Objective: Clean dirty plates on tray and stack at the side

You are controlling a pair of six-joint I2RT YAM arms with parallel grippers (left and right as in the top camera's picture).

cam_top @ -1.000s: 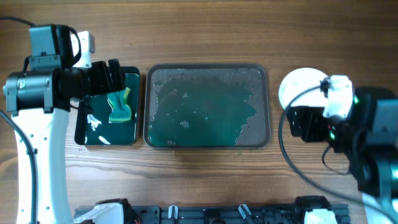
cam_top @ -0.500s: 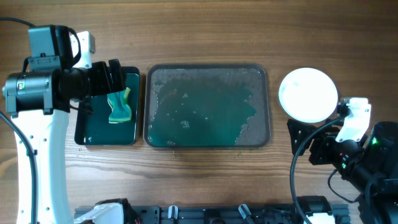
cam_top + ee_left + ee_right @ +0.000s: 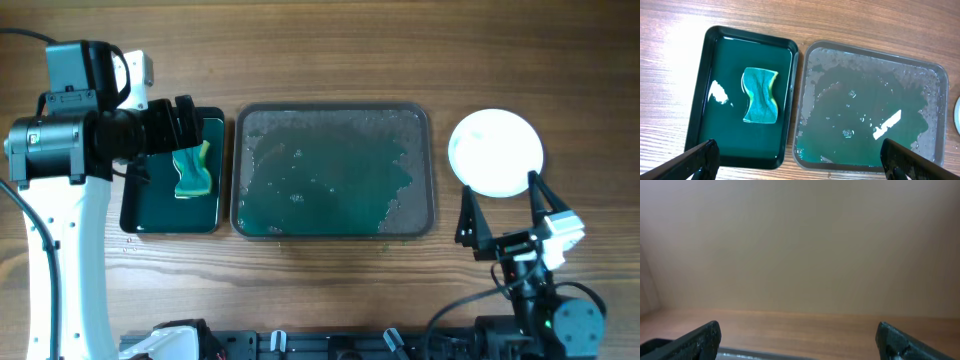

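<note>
Wooden table (image 3: 330, 50): your grey tray (image 3: 237, 170) holds only soapy water (image 3: 330, 185), white plate (image 3: 495, 150) sits beside it, so cleaning looks done; left gripper (image 3: 800, 161) and right gripper (image 3: 799, 340) gape wide, empty

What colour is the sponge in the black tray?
Sponge: teal with a yellow edge; best in left wrist view.

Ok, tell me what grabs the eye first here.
The big grey tray in the middle, full of sudsy green water, no plates in it. Left of it a green-and-yellow sponge lies in a small black tray; to the right a white plate sits on the table, the right gripper open beside it.
</note>
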